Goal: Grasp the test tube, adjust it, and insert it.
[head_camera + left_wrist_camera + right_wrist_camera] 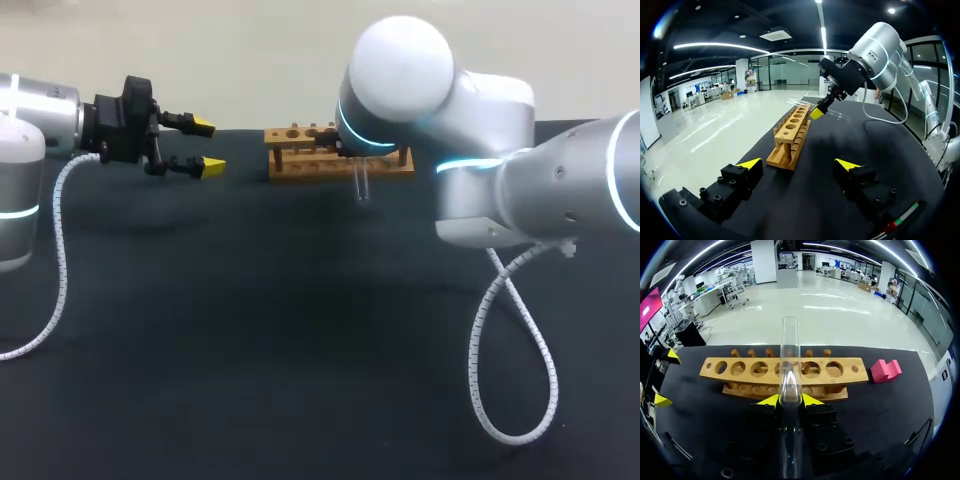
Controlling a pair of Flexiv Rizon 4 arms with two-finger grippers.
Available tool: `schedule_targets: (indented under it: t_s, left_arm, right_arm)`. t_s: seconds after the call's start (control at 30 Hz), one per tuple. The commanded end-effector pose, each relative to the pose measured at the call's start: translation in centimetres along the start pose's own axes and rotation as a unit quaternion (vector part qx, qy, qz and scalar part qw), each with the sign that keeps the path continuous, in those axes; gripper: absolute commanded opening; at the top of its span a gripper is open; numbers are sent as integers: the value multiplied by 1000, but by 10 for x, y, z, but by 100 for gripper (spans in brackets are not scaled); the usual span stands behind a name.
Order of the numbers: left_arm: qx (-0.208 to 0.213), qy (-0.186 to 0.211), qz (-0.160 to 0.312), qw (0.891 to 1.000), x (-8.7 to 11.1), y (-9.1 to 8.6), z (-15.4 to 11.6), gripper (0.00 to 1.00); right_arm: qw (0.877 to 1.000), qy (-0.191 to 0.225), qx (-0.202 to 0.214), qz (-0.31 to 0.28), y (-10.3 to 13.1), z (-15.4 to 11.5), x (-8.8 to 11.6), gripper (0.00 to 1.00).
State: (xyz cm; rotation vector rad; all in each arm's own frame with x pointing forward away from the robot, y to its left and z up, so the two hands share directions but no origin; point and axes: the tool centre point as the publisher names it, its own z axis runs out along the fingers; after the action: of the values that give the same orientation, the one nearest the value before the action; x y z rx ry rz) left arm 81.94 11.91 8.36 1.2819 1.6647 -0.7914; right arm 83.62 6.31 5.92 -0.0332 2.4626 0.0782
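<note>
The right gripper is closed narrowly on the test tube, one yellow tip pressed to each side of the glass. The tube runs out between the fingers and ahead of them, with its far end free in the air, not resting on the wooden rack. In the head view the gripper itself is hidden behind the right arm's wrist in the upper middle of the frame. Only the lower stretch of the tube shows there, just in front of the rack and apparently clear of the table. I cannot tell its exact tilt.

The tube looks like thin clear glass, so I judge it light, stiff, smooth and easily cracked. A firm squeeze risks breaking it, while a loose one lets it slip or swing between the pads. The fingers hold it partway along its length, which seems a fair place, since it leaves a free end long enough to enter a hole.

The left gripper sits in the upper left of the head view with its fingers spread wide, holding and touching nothing. It is well apart from the rack, which lies ahead of it in its own wrist view. A pink block rests just beside one end of the rack.
</note>
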Motion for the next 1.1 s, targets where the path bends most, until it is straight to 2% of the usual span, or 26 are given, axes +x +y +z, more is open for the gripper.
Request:
schedule_targets:
  t_s: [0.03,0.77,1.1]
  left_arm:
    - [-1,-2,2,1000,1,-1,-1,100]
    - [-1,-2,2,1000,1,-1,-1,100]
    - [-1,-2,2,1000,1,-1,-1,100]
  right_arm:
    - [1000,6,1,0,0,4,0,0]
    - [998,63,-8,5,0,15,14,0]
    - [997,73,-11,12,-1,16,20,0]
